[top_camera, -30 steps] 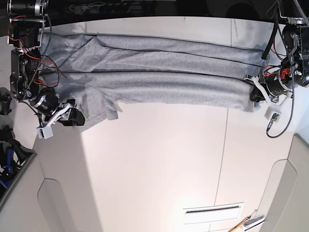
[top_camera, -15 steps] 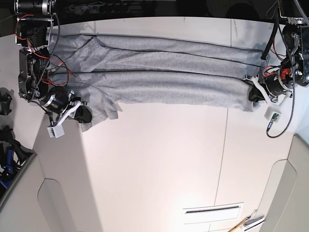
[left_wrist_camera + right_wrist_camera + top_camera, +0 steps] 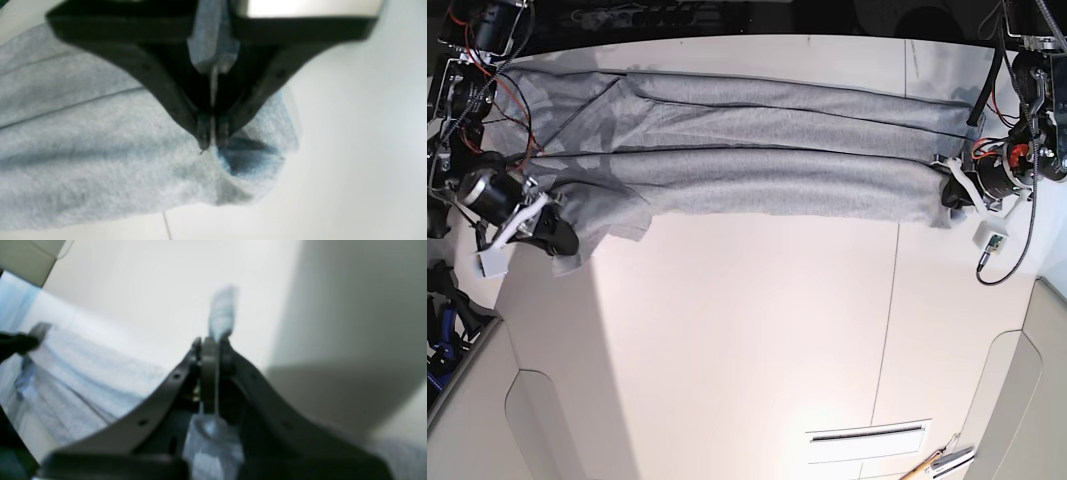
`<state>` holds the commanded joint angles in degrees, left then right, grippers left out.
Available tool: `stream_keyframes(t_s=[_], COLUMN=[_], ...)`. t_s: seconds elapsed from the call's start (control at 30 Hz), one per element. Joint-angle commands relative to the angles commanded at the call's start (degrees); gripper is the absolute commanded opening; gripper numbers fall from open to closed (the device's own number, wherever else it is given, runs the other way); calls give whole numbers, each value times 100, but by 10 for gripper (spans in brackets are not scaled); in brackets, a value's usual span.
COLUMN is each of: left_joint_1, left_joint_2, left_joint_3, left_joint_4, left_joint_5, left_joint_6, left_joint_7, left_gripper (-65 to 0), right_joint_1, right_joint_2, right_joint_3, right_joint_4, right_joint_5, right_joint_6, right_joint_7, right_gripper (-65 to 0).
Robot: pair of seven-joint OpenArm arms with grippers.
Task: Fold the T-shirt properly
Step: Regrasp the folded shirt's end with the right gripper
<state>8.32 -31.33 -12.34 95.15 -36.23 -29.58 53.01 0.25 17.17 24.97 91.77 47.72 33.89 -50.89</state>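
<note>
The heather-grey T-shirt (image 3: 757,150) lies stretched in long lengthwise folds across the far part of the white table (image 3: 757,330), plain side up; no print shows. My left gripper (image 3: 954,192), at the base view's right, is shut on the shirt's end; the left wrist view shows its jaws (image 3: 211,135) closed on grey cloth (image 3: 83,150). My right gripper (image 3: 555,233), at the base view's left, is shut on the other end's edge; the right wrist view shows cloth (image 3: 222,311) sticking out past its closed tips (image 3: 209,343).
Black arm bases with red wiring stand at the far left (image 3: 467,90) and far right (image 3: 1037,110) corners. A slotted panel (image 3: 867,433) and a pencil-like tool (image 3: 932,463) lie near the front right. The table's left edge is close to my right gripper.
My right gripper has moved left toward the table's edge with the cloth, pulling the shirt's left end flatter. The left gripper has stayed in place.
</note>
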Motion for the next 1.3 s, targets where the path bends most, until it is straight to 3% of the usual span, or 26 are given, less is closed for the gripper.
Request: stream_keyframes(t_s=[0.13, 0.33, 0.4, 0.5, 0.63, 0.67, 0.73, 0.77, 0.87, 0.93, 1.0, 1.1, 1.2, 1.3], left_joint_1=[291, 667, 688, 697, 710, 708, 708, 708, 710, 713, 713, 752, 1069, 1287], left_joint_2=[-13, -13, -13, -13, -11, -9, -11, -13, -11, -7, -7, 9, 31, 264], left_joint_3=[0, -2, -2, -7, -7, -7, -11, -13, -157, -461, -892, -1423, -1519, -1519], left_joint_4=[568, 905, 905, 905, 905, 905, 905, 905, 905, 905, 905, 905, 903, 903], left_joint_5=[-7, 37, 201, 380, 422, 431, 503, 590, 750, 730, 664, 61, -428, -516], left_joint_6=[0, 26, 240, 348, 348, 350, 466, 579, 953, 990, 984, 682, 428, 426], left_joint_7=[258, 299, 319, 319, 313, 310, 293, 269, 249, 247, 249, 321, 385, 380], left_gripper=[-650, -650, -650, -650, -516, -485, -423, -408, -407, -407, -407, -406, -311, -244], right_joint_1=[-660, -1486, -1755, -1961, -1967, -1965, -1965, -1965, -1965, -1965, -1961, -1849, -1637, -1427], right_joint_2=[0, 15, 13, 13, 13, 13, 15, 15, 15, 13, 13, 11, 15, 13], right_joint_3=[428, 769, 796, 796, 796, 796, 796, 796, 807, 885, 1102, 1600, 2065, 2194], right_joint_4=[463, 691, 688, 664, 636, 636, 636, 636, 638, 638, 656, 726, 752, 752], right_joint_5=[413, 479, 409, 229, 103, 57, -85, -83, -81, 7, 214, 293, 520, 699], right_joint_6=[63, 61, 61, 57, 42, 42, 39, 39, 37, 17, 20, 17, 22, 42], right_joint_7=[-188, -212, -205, -142, -120, -96, 66, 101, 98, 98, 98, 92, -4, -234], right_gripper=[-650, -650, -650, -650, -650, -618, -451, -397, -376, -376, -376, -376, -377, -413])
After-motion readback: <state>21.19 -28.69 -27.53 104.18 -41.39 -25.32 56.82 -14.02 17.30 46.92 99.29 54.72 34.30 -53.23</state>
